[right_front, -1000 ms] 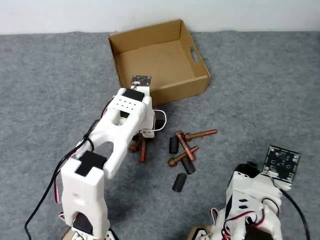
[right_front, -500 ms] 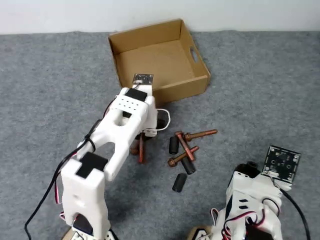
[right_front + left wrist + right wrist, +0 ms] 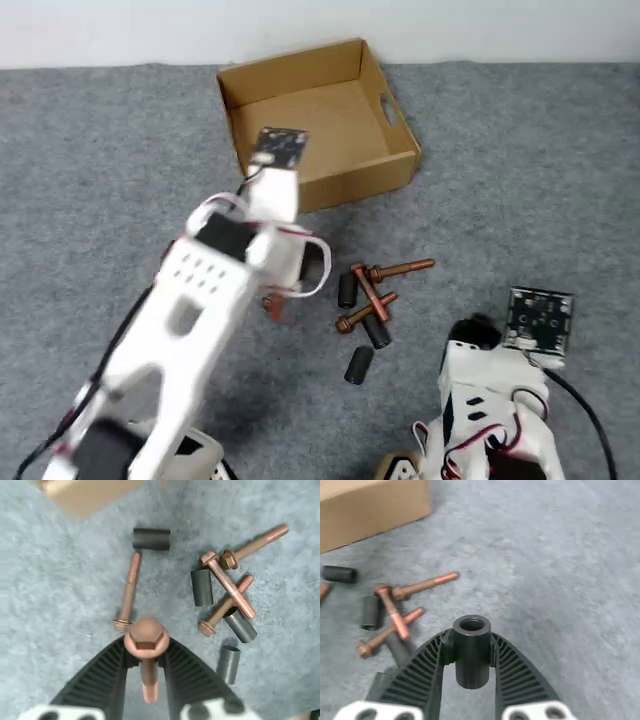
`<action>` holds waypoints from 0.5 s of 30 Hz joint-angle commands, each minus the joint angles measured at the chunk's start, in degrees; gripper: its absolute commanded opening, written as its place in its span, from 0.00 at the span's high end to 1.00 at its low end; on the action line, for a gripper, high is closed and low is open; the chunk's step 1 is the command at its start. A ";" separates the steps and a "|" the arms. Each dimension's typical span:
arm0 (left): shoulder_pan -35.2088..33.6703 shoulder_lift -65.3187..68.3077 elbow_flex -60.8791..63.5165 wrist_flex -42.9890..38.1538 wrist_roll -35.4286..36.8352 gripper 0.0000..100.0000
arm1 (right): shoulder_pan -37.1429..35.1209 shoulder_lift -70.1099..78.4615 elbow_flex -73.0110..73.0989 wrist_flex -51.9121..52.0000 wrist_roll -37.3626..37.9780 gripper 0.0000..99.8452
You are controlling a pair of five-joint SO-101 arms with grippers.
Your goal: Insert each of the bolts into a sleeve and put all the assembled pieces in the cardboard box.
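My left gripper (image 3: pixel 146 650) is shut on a copper bolt (image 3: pixel 146 639), held head-outward above the grey carpet. My right gripper (image 3: pixel 471 647) is shut on a black sleeve (image 3: pixel 471 652), its bore facing outward. On the carpet lie three crossed bolts (image 3: pixel 368 292), a lone bolt (image 3: pixel 128 592) and several loose black sleeves (image 3: pixel 347 290), one sleeve (image 3: pixel 151 539) close to the box. The open cardboard box (image 3: pixel 320 120) stands at the back. In the high view the left arm (image 3: pixel 200 300) is raised over the parts, and the right arm (image 3: pixel 495 400) sits at the front right.
Grey carpet covers the whole table, with open floor to the right of the parts pile and left of the left arm. The box wall (image 3: pixel 370 510) lies beyond the pile as seen from the right wrist.
The left arm has lifted off the carpet with the bolt in its gripper. The right arm has shifted slightly to the left.
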 commanded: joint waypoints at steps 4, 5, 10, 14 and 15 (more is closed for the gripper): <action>-2.20 -28.13 17.36 -13.89 -6.24 1.00 | -11.82 0.13 -0.79 -7.52 0.70 0.99; -1.85 -32.00 20.09 -15.74 -6.59 1.00 | -14.46 0.31 -0.70 -8.13 0.53 0.99; -1.76 -48.70 30.73 -23.56 -6.24 1.00 | -26.51 0.40 0.09 -9.10 0.26 0.99; -1.76 -59.60 36.70 -28.57 -6.15 1.00 | -31.25 0.40 0.97 -9.10 0.26 0.99; -1.67 -62.24 37.93 -29.63 -6.15 1.00 | -32.75 0.40 1.41 -9.10 0.53 0.99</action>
